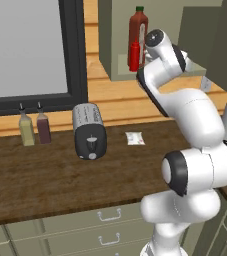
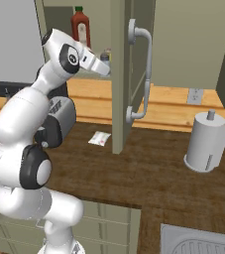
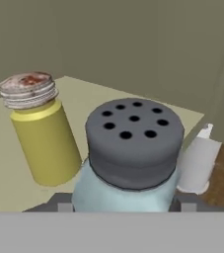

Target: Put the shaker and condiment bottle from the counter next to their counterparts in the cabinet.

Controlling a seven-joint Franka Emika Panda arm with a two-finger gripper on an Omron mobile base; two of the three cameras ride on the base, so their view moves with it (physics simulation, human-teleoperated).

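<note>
The gripper is clenched on the shaker, holding it over the cabinet's pale shelf, just beside the yellow shaker. The risk: they sit close, so a sideways drift could knock the yellow one over. Release too high and the shaker may topple. The condiment bottle already stands at the shelf's front edge against the tall dark-red bottle; a careless retreat could clip both.

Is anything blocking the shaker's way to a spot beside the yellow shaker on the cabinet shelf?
Nothing visible does. The shaker sits between the gripper's fingers, close beside the yellow shaker, with bare shelf around them.
</note>
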